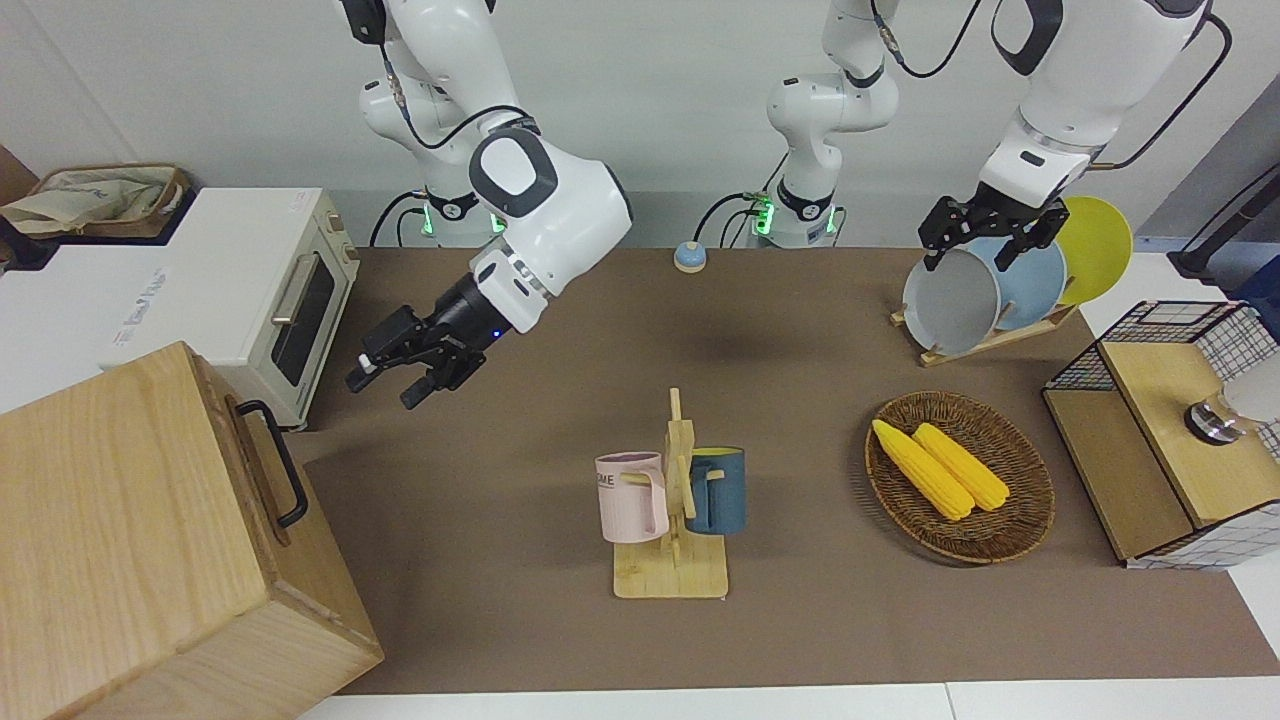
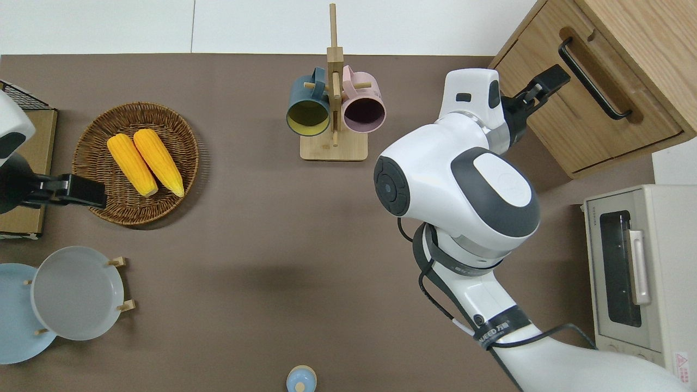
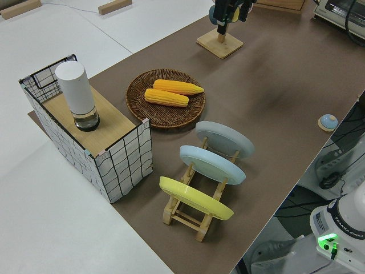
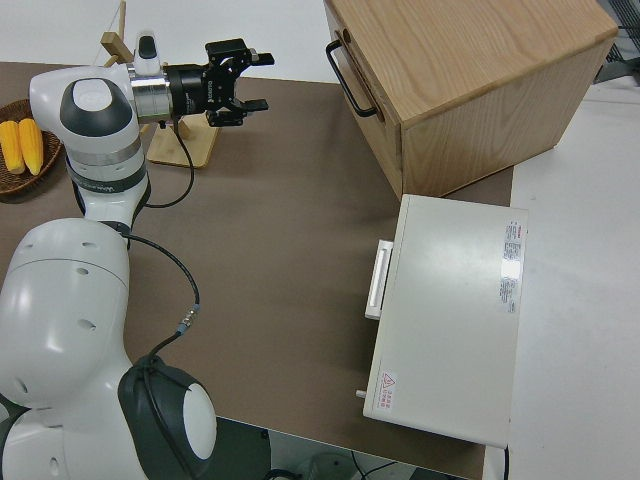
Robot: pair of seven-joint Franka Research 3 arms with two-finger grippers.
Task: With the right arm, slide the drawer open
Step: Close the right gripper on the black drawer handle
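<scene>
The right end effector (image 1: 392,378), fingers spread and empty, should line up squarely with the handle (image 1: 272,462) of the drawer (image 1: 258,478) before closing.

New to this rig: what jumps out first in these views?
The right gripper, fingers open, hangs in the air short of the black bar handle of the drawer, which is shut, in the big wooden cabinet at the right arm's end of the table. The left arm is parked. Mid-table, a wooden mug tree holds a pink mug and a blue mug.
</scene>
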